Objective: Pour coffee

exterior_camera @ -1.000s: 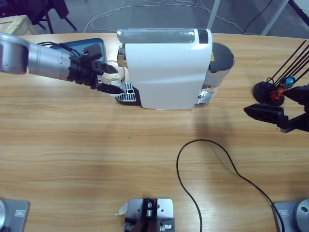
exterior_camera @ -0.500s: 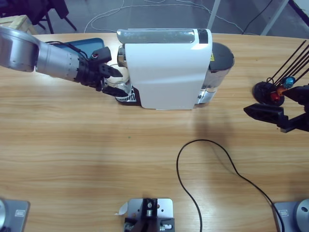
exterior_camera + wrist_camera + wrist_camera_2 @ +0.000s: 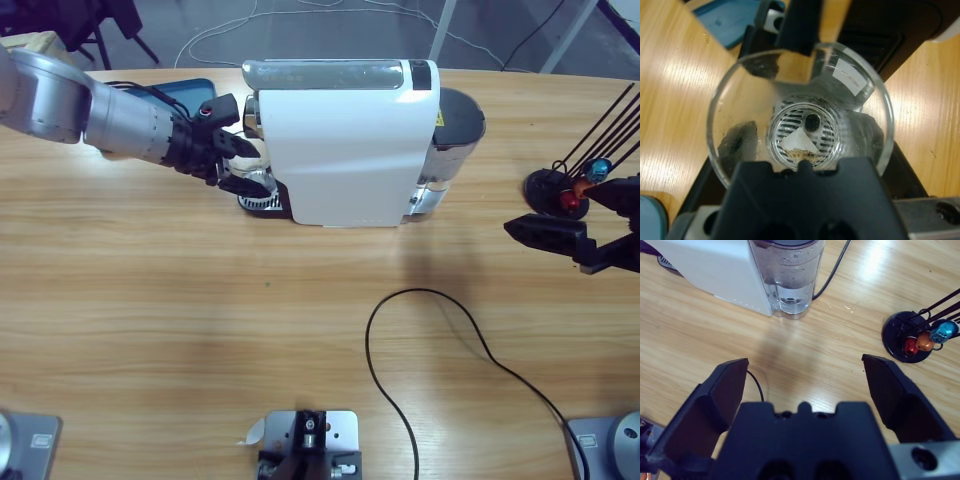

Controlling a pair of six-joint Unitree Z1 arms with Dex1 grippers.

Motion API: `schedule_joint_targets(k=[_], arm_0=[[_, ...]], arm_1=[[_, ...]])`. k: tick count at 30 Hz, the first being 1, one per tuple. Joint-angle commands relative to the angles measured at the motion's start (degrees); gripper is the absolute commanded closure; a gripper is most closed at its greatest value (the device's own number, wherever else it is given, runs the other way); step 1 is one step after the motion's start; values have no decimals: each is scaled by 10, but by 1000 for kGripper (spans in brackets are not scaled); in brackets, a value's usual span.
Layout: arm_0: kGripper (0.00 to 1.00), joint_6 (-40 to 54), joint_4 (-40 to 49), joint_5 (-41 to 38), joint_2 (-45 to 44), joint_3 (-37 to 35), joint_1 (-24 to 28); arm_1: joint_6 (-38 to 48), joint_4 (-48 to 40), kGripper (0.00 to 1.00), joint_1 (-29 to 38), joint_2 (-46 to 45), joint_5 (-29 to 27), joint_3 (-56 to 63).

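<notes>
My left gripper [image 3: 243, 165] has moved further right, upper left of frame, jaws clasping the glass [image 3: 800, 112] onto the machine [image 3: 345, 145] tray [image 3: 262, 203] so coffee lands inside. Right gripper [image 3: 570, 243] waits wide open, far right.

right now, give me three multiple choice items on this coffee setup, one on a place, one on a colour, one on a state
1. Where is the clear glass cup?
A. on the drip grate of the white coffee machine
B. beside the capsule stand
C. in the middle of the wooden table

2. What colour is the cable looped on the table?
A. white
B. black
C. red

3. How is the right gripper?
A. shut on a capsule
B. shut on the cable
C. open, holding nothing

Answers:
1 A, the left wrist view shows the grate through the cup's bottom, with the left gripper around the cup.
2 B, it shows black on the wood.
3 C, its jaws stand wide apart over bare table.
</notes>
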Motion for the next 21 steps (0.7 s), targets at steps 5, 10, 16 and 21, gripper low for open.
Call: schedule_joint_targets(k=[5,10,16,21], arm_0=[[0,-9,20,-11,5,21,9],[0,-10,20,-90,-24,42,61],[0,-10,18,-139,-78,77,108],[0,-11,18,-165,-153,138,124]], arm_1=[[-1,-8,0,-8,7,2,24],[-1,-7,0,-8,10,3,24],[-2,0,0,-8,6,1,21],[-22,41,0,-8,16,3,-35]])
